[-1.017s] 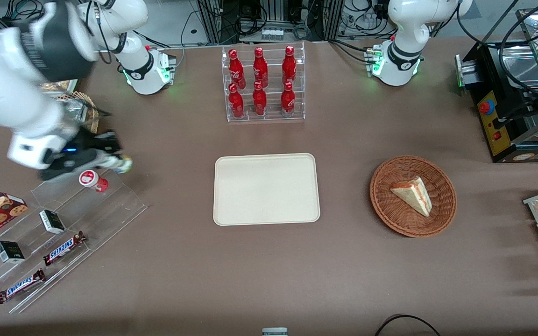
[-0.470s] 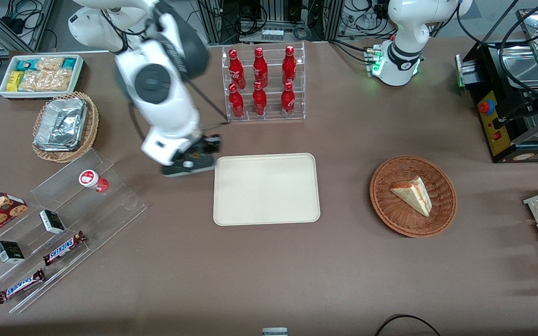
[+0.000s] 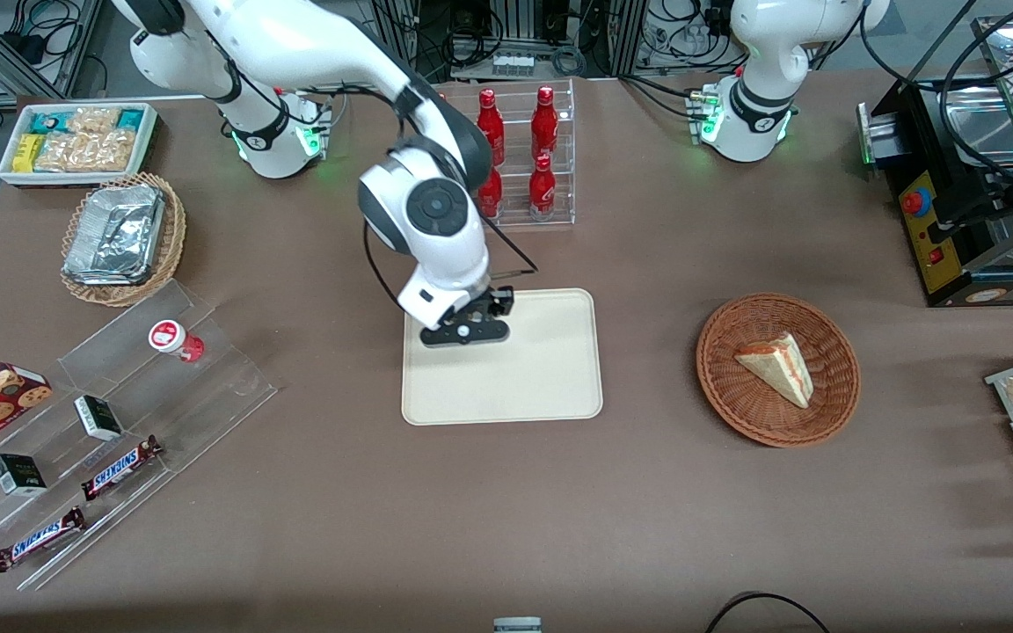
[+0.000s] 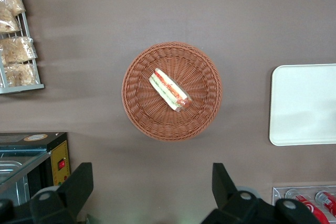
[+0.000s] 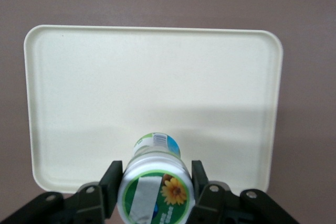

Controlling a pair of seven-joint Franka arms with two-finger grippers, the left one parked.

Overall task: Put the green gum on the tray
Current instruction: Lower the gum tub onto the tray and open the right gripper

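The green gum (image 5: 155, 184) is a small white bottle with a green lid mark and a yellow flower, held between my gripper's fingers. My gripper (image 5: 155, 182) is shut on it. The cream tray (image 5: 105, 87) lies directly below the bottle. In the front view my gripper (image 3: 464, 330) hangs over the tray (image 3: 542, 369), above the part nearest the working arm's end and farthest from the camera. The gum is hidden under the hand in that view. The tray's edge also shows in the left wrist view (image 4: 302, 103).
A red-labelled gum bottle (image 3: 174, 340) stands on a clear stepped rack (image 3: 137, 413) with chocolate bars. A rack of red bottles (image 3: 528, 167) stands farther from the camera than the tray. A wicker basket (image 3: 832, 404) with a sandwich lies toward the parked arm's end.
My arm has carried the gum from the clear rack sideways across the table to above the tray. The red-labelled bottle stayed on the rack.
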